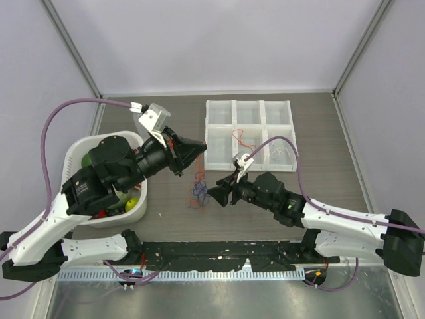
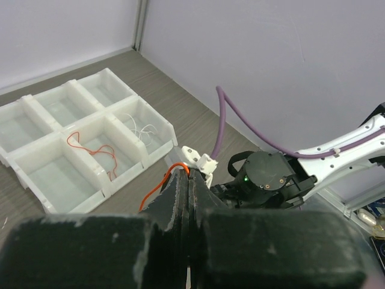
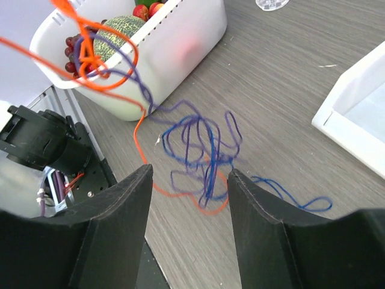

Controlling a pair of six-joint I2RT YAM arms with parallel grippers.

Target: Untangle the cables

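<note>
Left hand (image 2: 187,172) pinches an orange cable (image 2: 157,186), clear only from its wrist; right hand (image 3: 189,180) gapes.

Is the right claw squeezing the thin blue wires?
No, the right claw stands wide open, and the tangled thin blue wires hang loose in front of it.

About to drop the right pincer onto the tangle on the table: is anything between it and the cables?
Nothing visible. The right pincer stands open, aimed straight at the blue and orange cables, with no object in the gap. One orange strand runs up from them to the shut left pincer, off to one side.
</note>
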